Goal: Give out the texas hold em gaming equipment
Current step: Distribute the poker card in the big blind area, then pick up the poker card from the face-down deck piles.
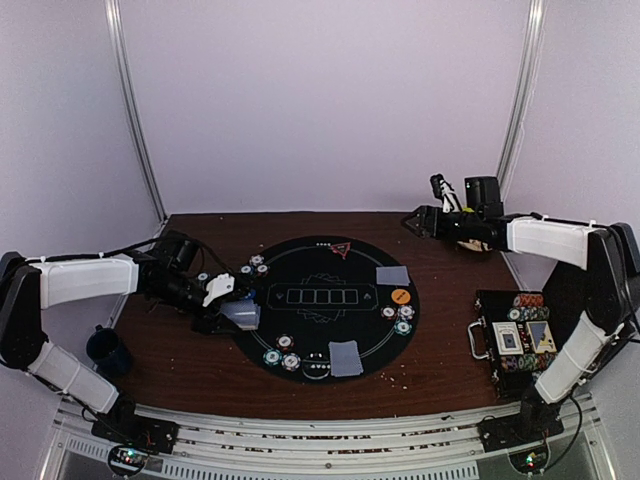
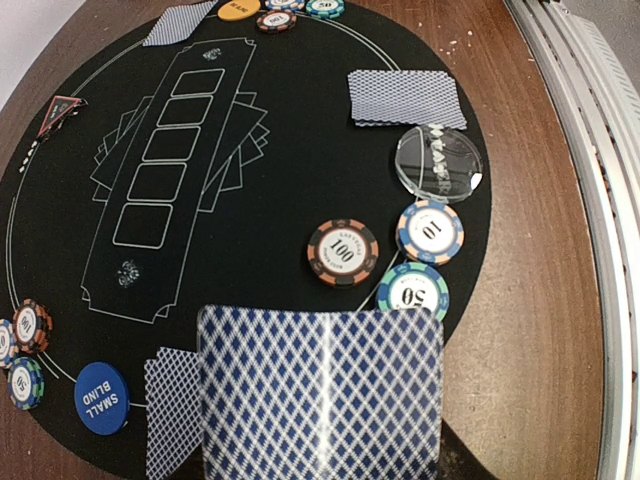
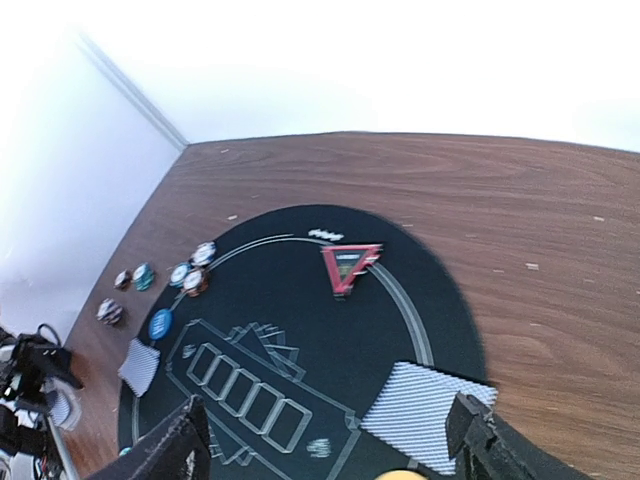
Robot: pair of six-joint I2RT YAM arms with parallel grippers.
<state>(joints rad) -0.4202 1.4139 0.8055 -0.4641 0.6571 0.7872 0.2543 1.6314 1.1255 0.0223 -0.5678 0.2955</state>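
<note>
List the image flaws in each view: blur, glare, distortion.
Top external: evenly lit but soft, fine print unreadable. Left wrist: sharp on the striped-edge poker chips; a pale glare streak runs down the blue diamond-backed card stack close to the lens. Right wrist: wall blown out white, red triangle marker smeared, scene tilted.

- You face a plain white back wall (image 1: 330, 100), softly and evenly lit.
- White side panels meet it at two slim metal uprights, a left post (image 1: 135, 110) and a right post (image 1: 521, 90) (both lean outward in the top view).
- Your work surface is a dark brown wooden table (image 1: 450, 300), flecked with pale specks.
- A ribbed metal rail (image 1: 330, 435) runs along its near edge.
</note>
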